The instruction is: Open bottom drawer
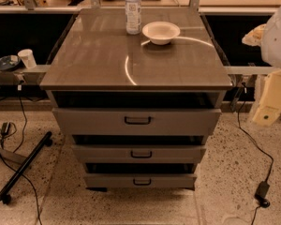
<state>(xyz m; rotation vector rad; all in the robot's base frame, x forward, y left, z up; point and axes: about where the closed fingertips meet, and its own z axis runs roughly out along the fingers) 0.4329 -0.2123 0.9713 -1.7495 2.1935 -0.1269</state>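
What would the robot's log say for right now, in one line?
task: open bottom drawer | handle: untouched | gripper: far right, beside cabinet, not touching it

The gripper (266, 112) hangs right of the cabinet (98, 55); down-left, bare floor (140, 206) fronts the bottom drawer (140, 180); a cable (247, 136) trails beneath.

High frontal camera looks down on the cabinet (100, 55), gripper (270, 104) at right edge.
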